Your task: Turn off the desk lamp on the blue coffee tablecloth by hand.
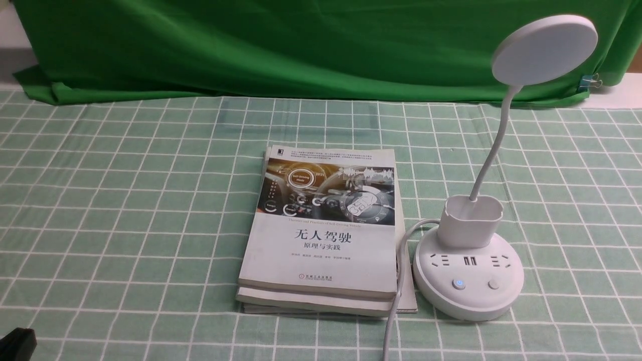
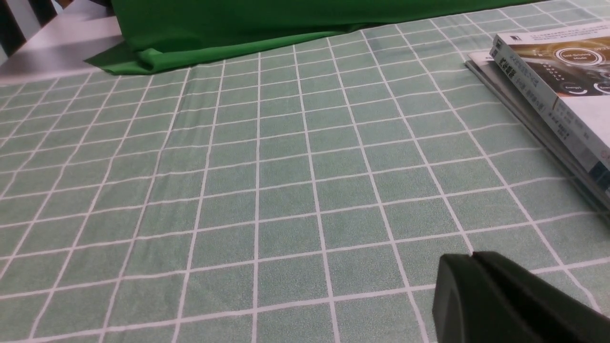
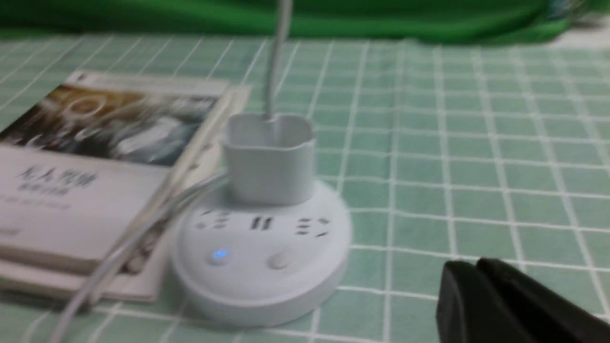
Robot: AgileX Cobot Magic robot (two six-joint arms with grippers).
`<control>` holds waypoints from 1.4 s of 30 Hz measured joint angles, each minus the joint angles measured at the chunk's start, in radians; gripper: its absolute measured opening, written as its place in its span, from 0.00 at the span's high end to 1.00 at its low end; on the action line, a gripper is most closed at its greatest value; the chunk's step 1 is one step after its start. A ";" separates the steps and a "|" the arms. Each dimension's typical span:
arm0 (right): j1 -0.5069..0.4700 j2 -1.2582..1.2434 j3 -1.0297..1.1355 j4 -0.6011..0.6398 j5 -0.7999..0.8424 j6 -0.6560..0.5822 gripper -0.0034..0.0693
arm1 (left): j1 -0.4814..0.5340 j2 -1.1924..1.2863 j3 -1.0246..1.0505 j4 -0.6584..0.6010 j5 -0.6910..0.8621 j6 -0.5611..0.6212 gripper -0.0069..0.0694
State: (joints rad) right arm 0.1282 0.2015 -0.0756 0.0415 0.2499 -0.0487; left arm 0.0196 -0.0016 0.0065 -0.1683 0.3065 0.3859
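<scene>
The cloth covers most of the counter, and the drape lies over its far edge. A wide stretch of bare cloth runs from the left edge to the books, which are stacked at the centre. The lamp stands on the cloth just right of the books, its base near the front edge. Its neck bends up and to the right to the disc head, which sits high before the drape. More bare cloth lies to the right of the base. The cord runs between the base and the books, towards the near edge. The left hand sits low over bare cloth at the front left corner, well apart from the lamp, jaws pressed together. The right hand is near the base on its right side, jaws likewise together and not touching it. On the base, the left button glows blue and the right button is unlit.
</scene>
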 joint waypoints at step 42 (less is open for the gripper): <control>-0.042 -0.200 0.081 -0.014 -0.006 0.013 0.83 | 0.000 0.000 0.000 0.000 0.000 0.000 0.91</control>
State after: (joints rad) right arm 0.0862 0.0017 0.0058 0.0280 0.2434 -0.0354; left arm 0.0196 -0.0016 0.0065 -0.1683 0.3065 0.3859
